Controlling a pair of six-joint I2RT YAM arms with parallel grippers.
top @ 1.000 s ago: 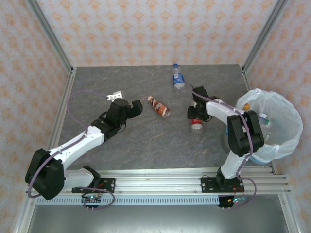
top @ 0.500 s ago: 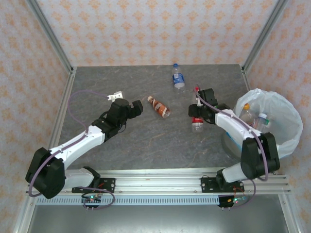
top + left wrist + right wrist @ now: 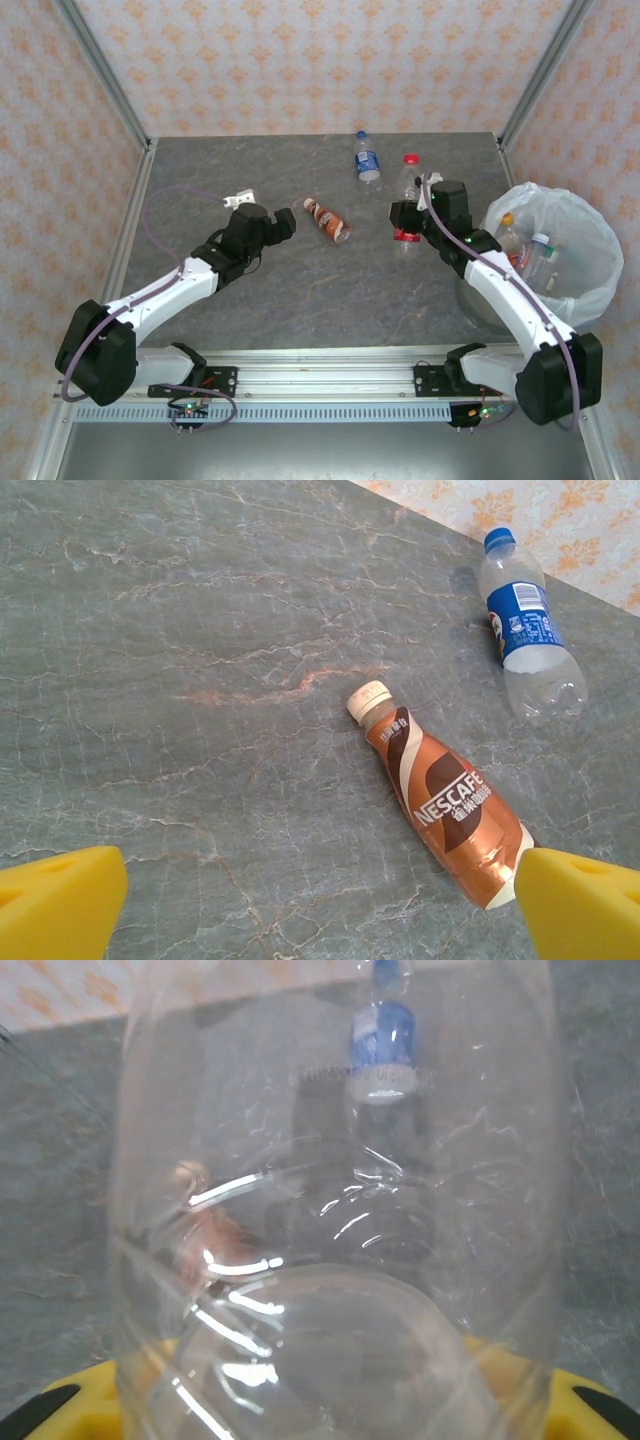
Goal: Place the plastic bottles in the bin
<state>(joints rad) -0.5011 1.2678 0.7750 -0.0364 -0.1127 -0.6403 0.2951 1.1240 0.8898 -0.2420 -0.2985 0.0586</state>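
Your right gripper [image 3: 404,218], centre-right of the top view, pinches the red-capped clear bottle [image 3: 406,182] around its body, cap toward the top of the frame. The wall looks thin, so if you swing fast it could buckle and slip out. It could also clip the bag rim of the bin [image 3: 585,215] at the right edge and land outside. Your left gripper [image 3: 284,221], left of centre, is spread and empty, just beside the brown bottle [image 3: 440,800]. The blue-labelled bottle [image 3: 525,630] lies upper right in the left wrist view.
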